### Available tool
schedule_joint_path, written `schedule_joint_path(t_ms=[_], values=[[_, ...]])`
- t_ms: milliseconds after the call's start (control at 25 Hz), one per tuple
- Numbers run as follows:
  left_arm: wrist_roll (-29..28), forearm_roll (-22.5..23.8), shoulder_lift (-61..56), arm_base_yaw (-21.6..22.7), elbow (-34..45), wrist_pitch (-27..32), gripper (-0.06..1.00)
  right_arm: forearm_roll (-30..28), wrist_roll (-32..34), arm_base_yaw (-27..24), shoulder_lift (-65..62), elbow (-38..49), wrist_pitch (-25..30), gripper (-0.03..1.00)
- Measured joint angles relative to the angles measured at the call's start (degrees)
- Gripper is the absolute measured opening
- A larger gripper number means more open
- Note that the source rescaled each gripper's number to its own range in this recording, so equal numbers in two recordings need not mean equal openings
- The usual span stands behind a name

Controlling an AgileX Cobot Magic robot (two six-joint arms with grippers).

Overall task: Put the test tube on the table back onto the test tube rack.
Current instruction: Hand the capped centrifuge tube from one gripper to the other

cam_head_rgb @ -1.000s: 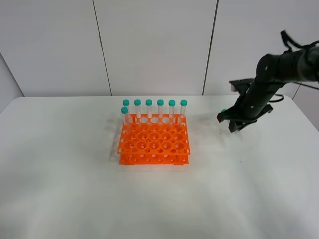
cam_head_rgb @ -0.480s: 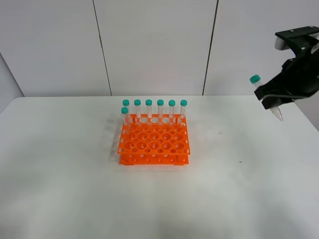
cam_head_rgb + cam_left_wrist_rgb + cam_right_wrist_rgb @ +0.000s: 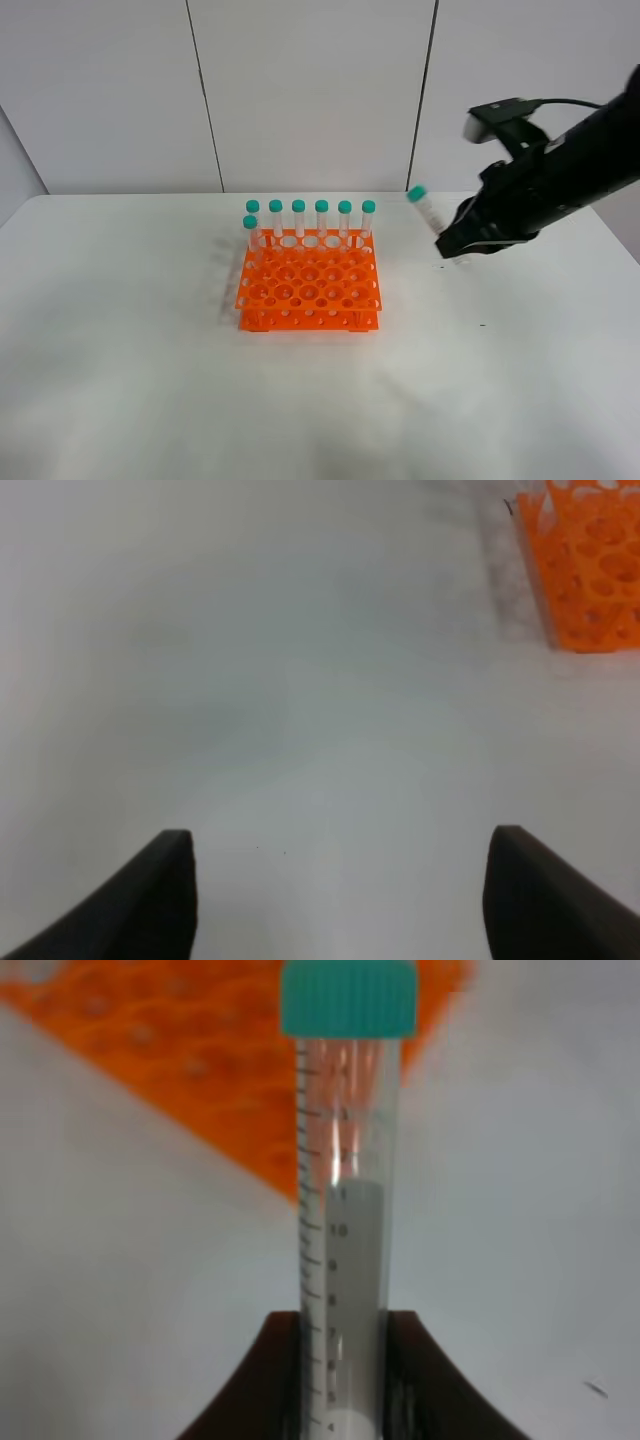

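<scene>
From the high camera, the test tube rack (image 3: 310, 280) sits in the middle of the table (image 3: 120, 380). Seven standing tubes (image 3: 321, 218) make a tall fence along its 12 o'clock edge and 11 o'clock corner. The other holes are open from above, so a gripper can come in low from 6 or 3 o'clock. At 3 o'clock the right gripper (image 3: 455, 242) hangs in the air with the test tube (image 3: 427, 210), near the rack but apart. Wide white table lies at 6 and 9 o'clock
</scene>
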Motion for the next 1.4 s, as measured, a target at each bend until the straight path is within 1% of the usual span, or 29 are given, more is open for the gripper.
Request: schedule_joint_path(t_ms=[80, 160, 240, 320, 400, 440, 520, 600, 680, 720, 800, 880, 960, 1000, 1120, 1160, 1240, 1280, 1320, 1400], values=[[0.0, 0.0, 0.0, 0.0, 0.0, 0.0, 0.93, 1.2, -0.24, 4.43, 2.67, -1.93, -0.7, 0.03], [0.0, 0.0, 0.0, 0.0, 0.0, 0.0, 0.93, 2.79, -2.96, 7.04, 5.21, -3.63, -2.4, 0.03], [0.0, 0.0, 0.0, 0.0, 0.0, 0.0, 0.93, 5.88, -8.68, 8.2, 7.27, -4.37, -4.05, 0.03], [0.0, 0.0, 0.0, 0.0, 0.0, -0.16, 0.93, 11.07, -15.85, 8.27, 9.47, -4.5, -4.36, 0.03], [0.0, -0.35, 0.22, 0.0, -1.05, -1.22, 0.93, 15.49, -21.12, 8.27, 11.2, -4.5, -4.25, 0.03], [0.0, -1.22, 1.1, 0.0, -2.37, -2.26, 0.93, 17.63, -23.42, 8.27, 11.85, -4.5, -4.16, 0.03], [0.0, -4.4, 4.45, 0.0, -5.34, -6.13, 0.93, 21.12, -27.51, 8.35, 12.25, -4.5, -3.78, 0.03], [0.23, -9.67, 9.79, 0.0, -7.9, -11.37, 0.93, 23.72, -31.49, 8.72, 12.24, -4.5, -3.16, 0.03], [1.32, -14.11, 15.87, 0.0, -8.8, -16.45, 0.93, 25.83, -33.67, 8.96, 12.24, -4.5, -2.2, 0.03], [2.36, -17.35, 20.35, 0.0, -8.87, -18.83, 0.93, 26.8, -34.28, 8.95, 12.24, -4.5, -2.03, 0.03], [6.64, -22.99, 27.22, 0.0, -8.9, -22.66, 0.93, 28.23, -34.71, 8.95, 12.24, -4.5, -1.77, 0.03], [12.61, -32.04, 35.88, 0.0, -8.9, -26.22, 0.93, 29.32, -34.86, 8.95, 12.24, -4.5, -1.45, 0.03], [21.76, -42.99, 44.21, -0.05, -8.9, -28.85, 0.93, 30.44, -34.9, 8.95, 12.24, -4.5, -1.33, 0.03], [26.3, -49.67, 47.47, -0.13, -8.9, -29.73, 0.93, 30.87, -34.9, 8.95, 12.24, -4.5, -1.32, 0.03], [44.77, -68.89, 57.1, -1.63, -8.9, -30.24, 0.93, 31.25, -34.9, 8.95, 12.24, -4.5, -1.32, 0.03], [49.68, -76.38, 60.32, -2.89, -8.9, -30.24, 0.93, 31.32, -34.9, 8.95, 12.24, -4.5, -1.32, 0.03], [60.01, -86.02, 64.47, -5.25, -8.9, -30.42, 0.93, 31.32, -34.9, 8.95, 12.24, -4.5, -1.32, 0.03], [63.73, -91.25, 66.69, -6.91, -8.9, -30.47, 0.93, 31.32, -34.9, 8.95, 12.24, -4.5, -1.32, 0.03], [67.43, -94.85, 68.72, -8.94, -9.05, -30.55, 0.93, 31.37, -34.9, 8.95, 12.24, -4.5, -1.32, 0.03], [71.67, -97.55, 72.21, -11.9, -9.87, -30.84, 0.93, 31.36, -34.9, 8.95, 12.24, -4.5, -1.32, 0.03]])
